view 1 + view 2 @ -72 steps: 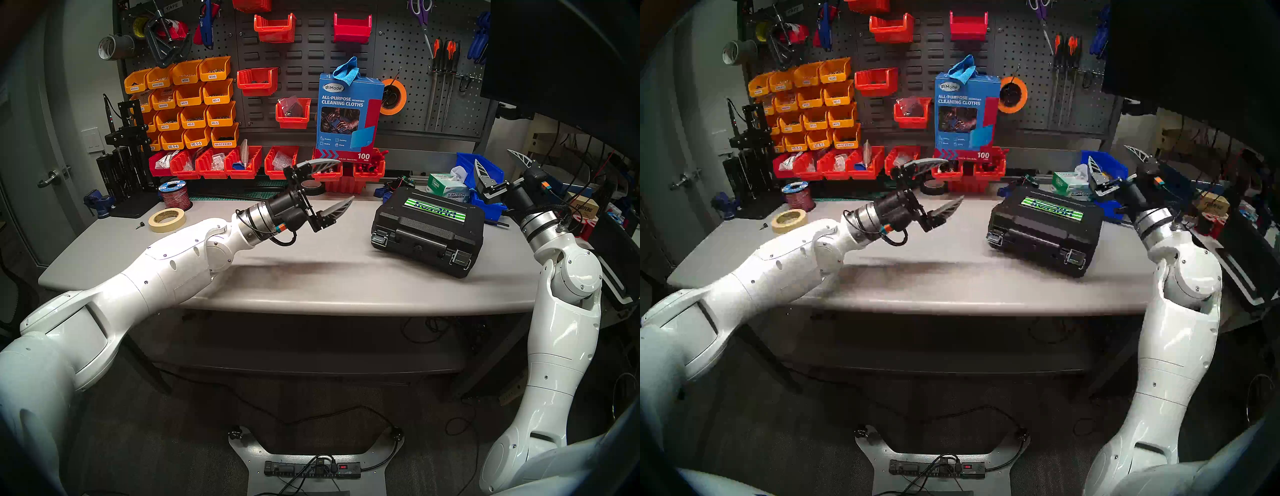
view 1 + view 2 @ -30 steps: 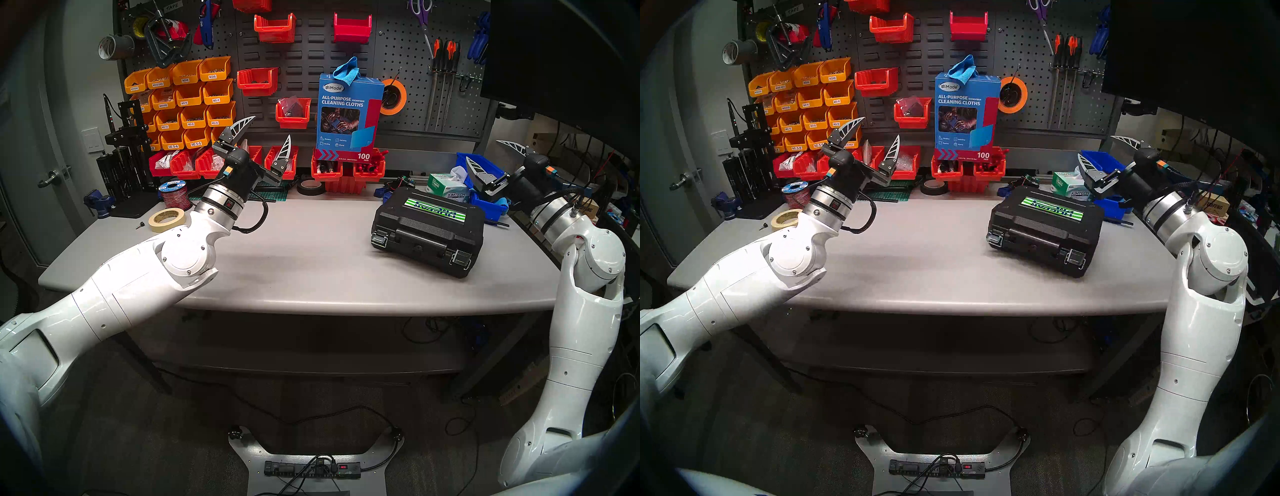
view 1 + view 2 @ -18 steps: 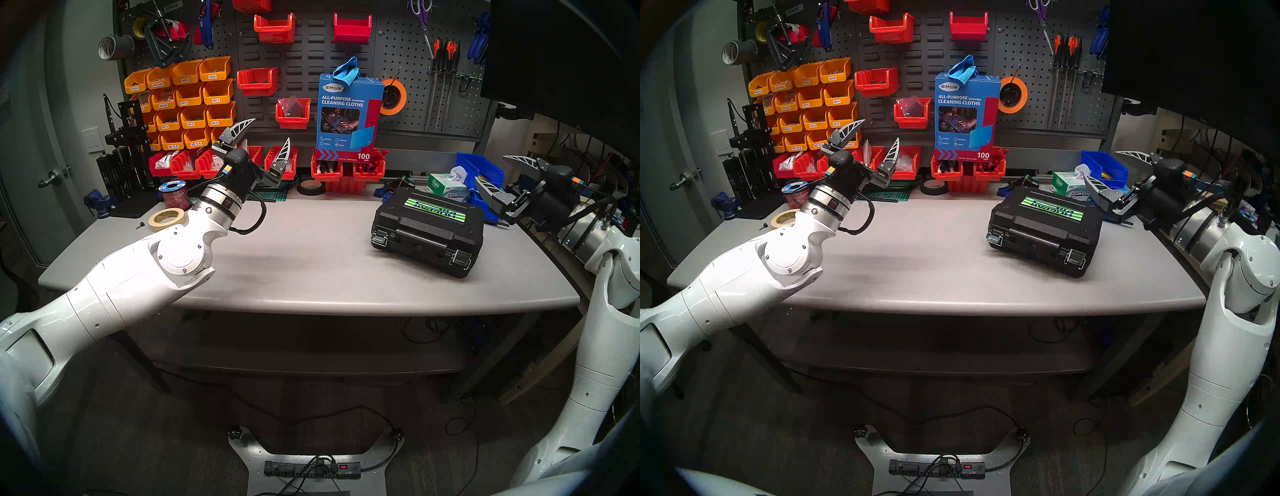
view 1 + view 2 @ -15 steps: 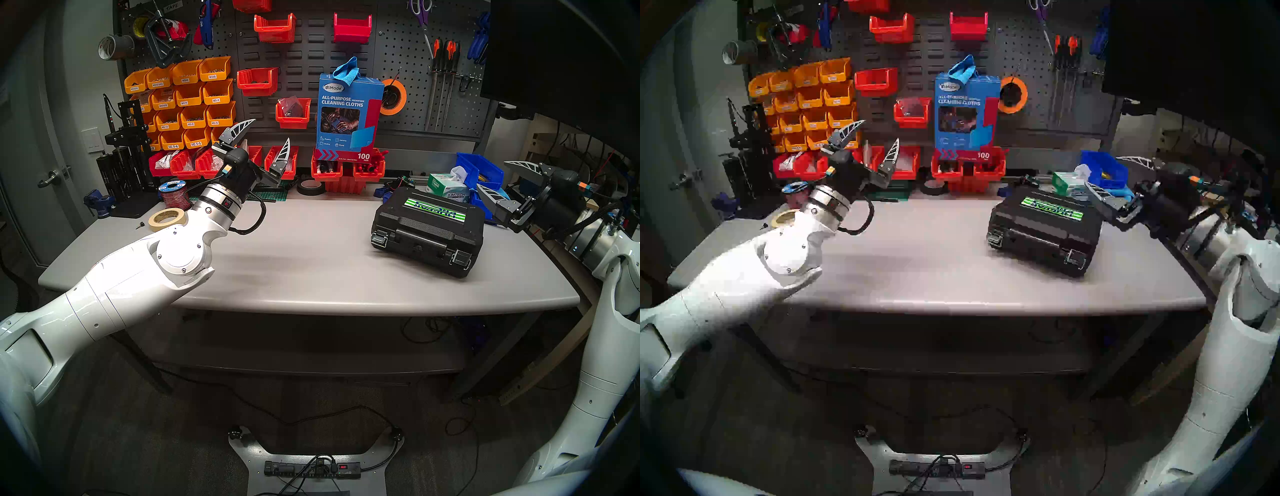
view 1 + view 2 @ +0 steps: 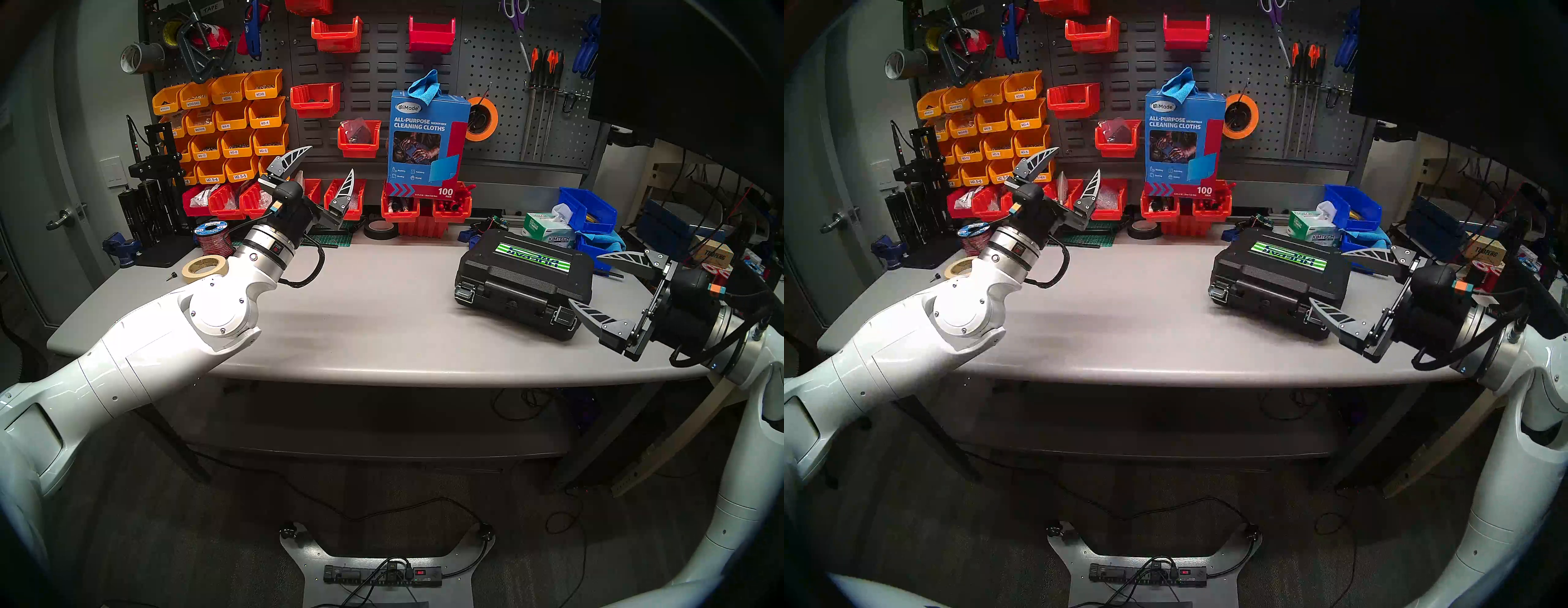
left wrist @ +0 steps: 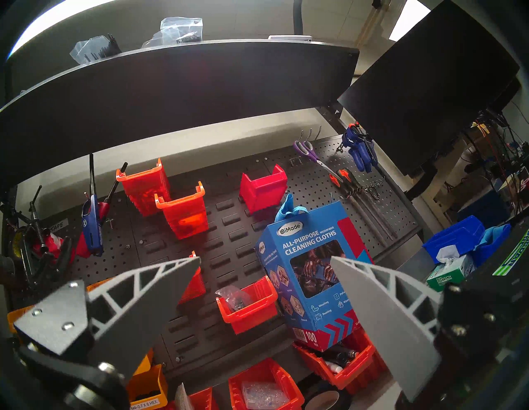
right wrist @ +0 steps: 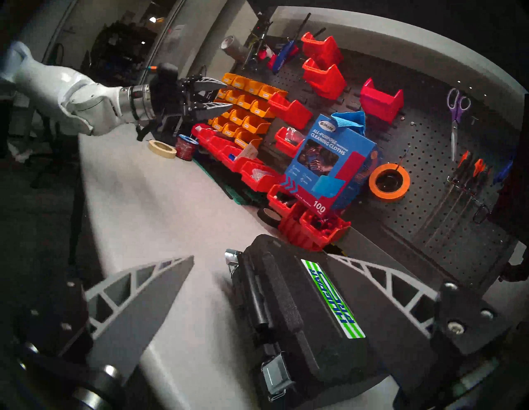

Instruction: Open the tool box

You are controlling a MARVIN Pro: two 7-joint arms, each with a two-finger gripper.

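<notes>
Tool box (image 5: 524, 281) just beside right tool (image 5: 583, 278)

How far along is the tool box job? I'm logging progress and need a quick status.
Done: nothing on the tool box itself; its lid is down and both silver latches, left and right, look fastened. In hand: the right gripper is open beside the box's right end, touching nothing; the left gripper is open, raised toward the pegboard. Left: release both latches and lift the lid.
</notes>
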